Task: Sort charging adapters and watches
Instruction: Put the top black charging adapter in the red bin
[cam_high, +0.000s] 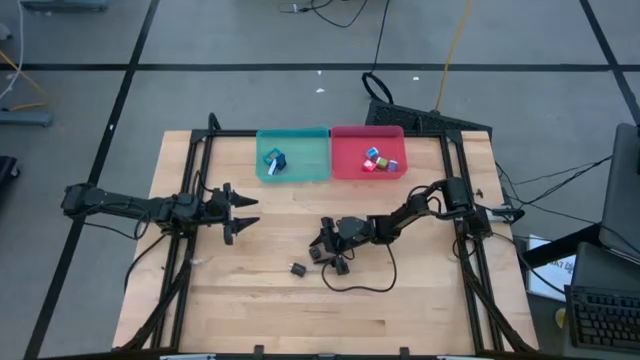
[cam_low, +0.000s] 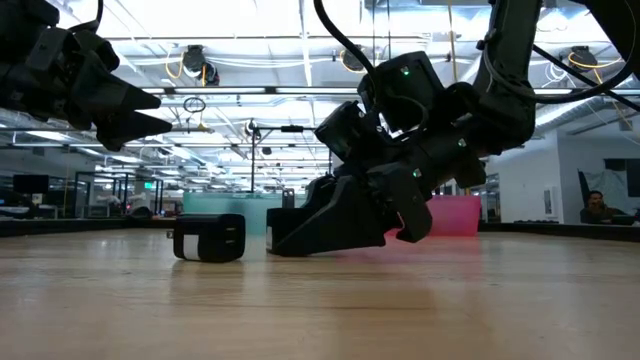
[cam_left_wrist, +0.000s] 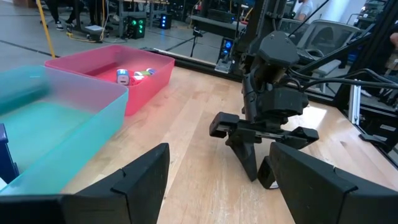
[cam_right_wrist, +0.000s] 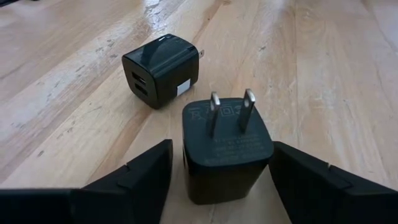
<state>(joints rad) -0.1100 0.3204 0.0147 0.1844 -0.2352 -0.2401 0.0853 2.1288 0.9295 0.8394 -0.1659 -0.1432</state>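
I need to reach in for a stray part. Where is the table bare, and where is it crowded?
Bare: the wood of the table along its near edge, and the strip in front of the teal bin. Crowded: mid-table, where the right gripper straddles one black adapter with another beside it.

Teal bin (cam_high: 293, 155) contents perhaps watches, indistinct.

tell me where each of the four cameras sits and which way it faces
High: overhead, looking down on table, both arms.
Low: table height, right gripper beside a black adapter.
Left wrist: left gripper facing pink bin.
Right wrist: own fingers flank second adapter.
Low and right wrist views share the dual-port adapter.
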